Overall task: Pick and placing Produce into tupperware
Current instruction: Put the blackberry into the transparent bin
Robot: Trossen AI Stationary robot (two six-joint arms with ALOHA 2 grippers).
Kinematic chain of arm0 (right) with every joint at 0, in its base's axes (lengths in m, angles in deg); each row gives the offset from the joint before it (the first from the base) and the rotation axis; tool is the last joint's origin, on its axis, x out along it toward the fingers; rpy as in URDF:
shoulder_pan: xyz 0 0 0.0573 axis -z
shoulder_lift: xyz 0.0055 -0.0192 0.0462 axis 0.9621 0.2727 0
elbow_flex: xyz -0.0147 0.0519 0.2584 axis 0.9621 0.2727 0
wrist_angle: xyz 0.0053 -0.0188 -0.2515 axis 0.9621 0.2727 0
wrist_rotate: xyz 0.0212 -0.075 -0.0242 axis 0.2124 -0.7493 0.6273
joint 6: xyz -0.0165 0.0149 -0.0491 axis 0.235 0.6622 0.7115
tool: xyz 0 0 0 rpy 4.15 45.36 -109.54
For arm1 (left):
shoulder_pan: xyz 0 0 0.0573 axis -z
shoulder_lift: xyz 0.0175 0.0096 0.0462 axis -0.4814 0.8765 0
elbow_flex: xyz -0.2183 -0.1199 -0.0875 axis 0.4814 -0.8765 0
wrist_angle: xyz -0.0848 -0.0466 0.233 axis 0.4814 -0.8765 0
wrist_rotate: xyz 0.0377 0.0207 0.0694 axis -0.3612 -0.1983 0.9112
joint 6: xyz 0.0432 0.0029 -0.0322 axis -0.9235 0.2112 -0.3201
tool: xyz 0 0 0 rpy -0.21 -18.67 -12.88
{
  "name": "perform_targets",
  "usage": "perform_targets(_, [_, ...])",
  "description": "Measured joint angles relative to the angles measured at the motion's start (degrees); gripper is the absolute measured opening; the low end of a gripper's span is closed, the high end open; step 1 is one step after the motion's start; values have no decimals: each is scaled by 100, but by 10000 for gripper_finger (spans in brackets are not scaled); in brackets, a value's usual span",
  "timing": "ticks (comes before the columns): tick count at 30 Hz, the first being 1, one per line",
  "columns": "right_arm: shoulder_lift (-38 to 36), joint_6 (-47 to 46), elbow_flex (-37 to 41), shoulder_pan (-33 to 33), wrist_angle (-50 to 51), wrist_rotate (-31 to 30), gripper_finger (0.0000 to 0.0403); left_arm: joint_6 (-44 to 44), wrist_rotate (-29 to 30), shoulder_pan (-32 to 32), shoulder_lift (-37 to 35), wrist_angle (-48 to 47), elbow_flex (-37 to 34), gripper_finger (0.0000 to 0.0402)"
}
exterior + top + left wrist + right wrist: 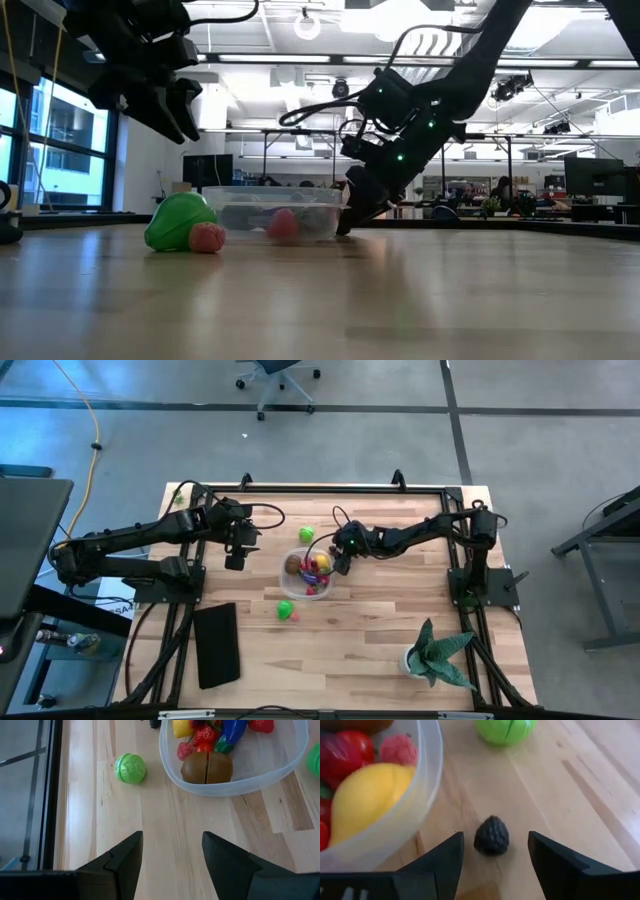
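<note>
Black plastic is the first thing on the left: a flat slab (pixel 216 645) lying near the surface's front-left corner, well clear of the work. Above it the left tool (pixel 236 555) hangs over bare wood left of the tub, fingers spread and empty; its wrist view looks past them to a green ball (pixel 130 768) of produce to the left of the tub. Near the middle of the surface sits the tupperware (pixel 296 586), a clear tub already holding a brown kiwi-like piece (pixel 206 768), a yellow fruit (pixel 367 795), red pieces and a purple one. Two more items lie loose just in front of the tub, a green one (pixel 285 608) with a small red one (pixel 294 616) touching it. Right of the tub's far side the right tool (pixel 495 855) is low over the wood, fingers apart and gripping nothing. The relation that matters is here: a small dark berry (pixel 491 835) rests on the surface just beside the tub wall, directly ahead of this tool and centred between its two fingers, its pointed end facing away. The right arm is clearly the nearer one, so a short advance and a squeeze look like the next step. Far right, near the front corner, stands a potted plant (pixel 438 654).
</note>
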Motion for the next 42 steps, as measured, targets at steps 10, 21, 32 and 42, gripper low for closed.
perform_targets(10, [32, 105, 0, -4, -110, 2, 209, 0, 1, 0, 0, -1, -1, 193])
perform_targets(21, [109, 101, 0, -15, -159, 162, 153, 0, 1, 0, 0, 1, 0, 193])
perform_targets(32, [108, 103, 0, -16, -191, 195, 93, 0, 1, 0, 0, -1, 0, 193])
perform_targets(42, [-21, 105, 0, -17, -140, -47, 86, 0, 1, 0, 0, -1, 0, 193])
